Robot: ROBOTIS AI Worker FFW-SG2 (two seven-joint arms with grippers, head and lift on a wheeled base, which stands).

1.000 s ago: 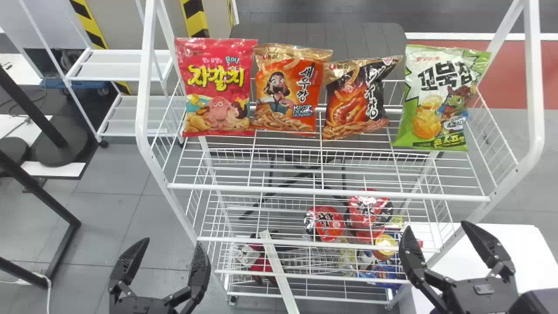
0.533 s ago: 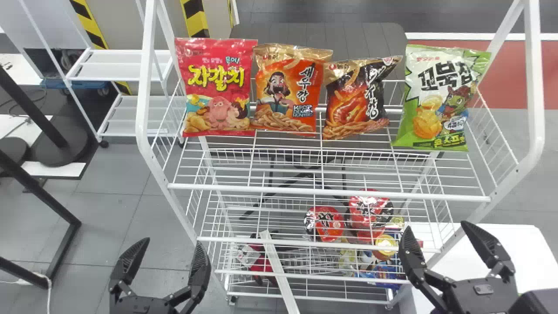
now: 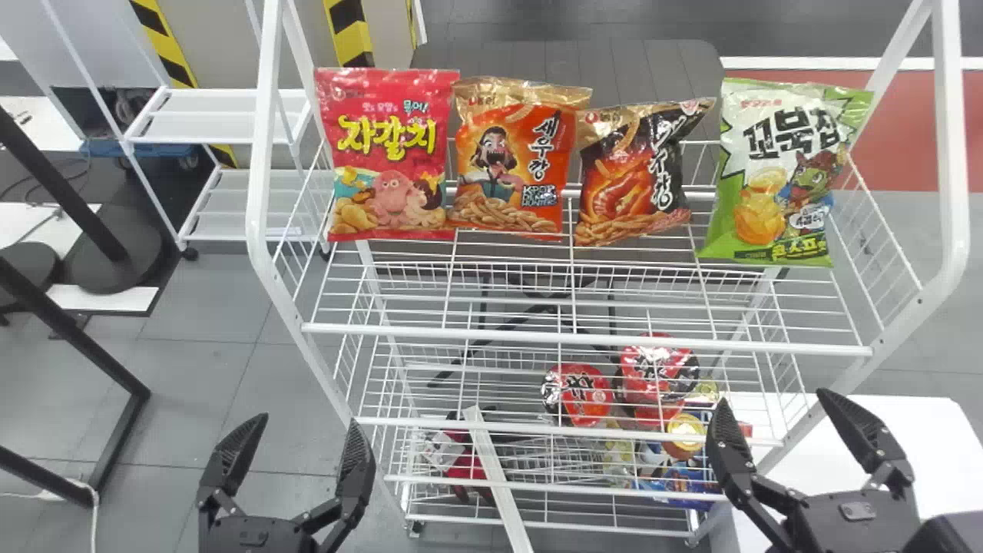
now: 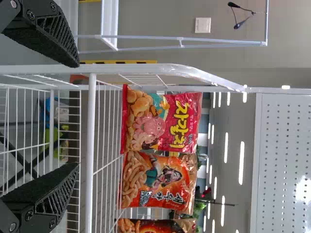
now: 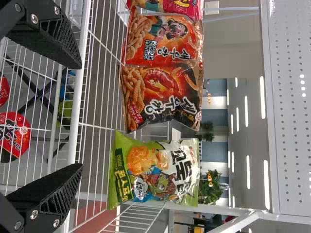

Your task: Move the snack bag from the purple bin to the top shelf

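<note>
Snack bag (image 3: 783,173), perhaps the green one, stands near the top shelf's (image 3: 572,263) back right corner as your left gripper (image 3: 309,418) and right gripper (image 3: 772,395) hang, jaws apart; if placement is done, back both straight clear of the front rail (image 3: 576,339).

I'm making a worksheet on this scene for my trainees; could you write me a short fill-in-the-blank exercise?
The top shelf holds a row of ____ snack bags.
In the head view, the green-and-white bag is at the row's ____ end.
The red bag is next to the ____ bag.
Neither the left gripper nor the right gripper is shut; both are ____.

Missing words: four; right; orange; open
</note>
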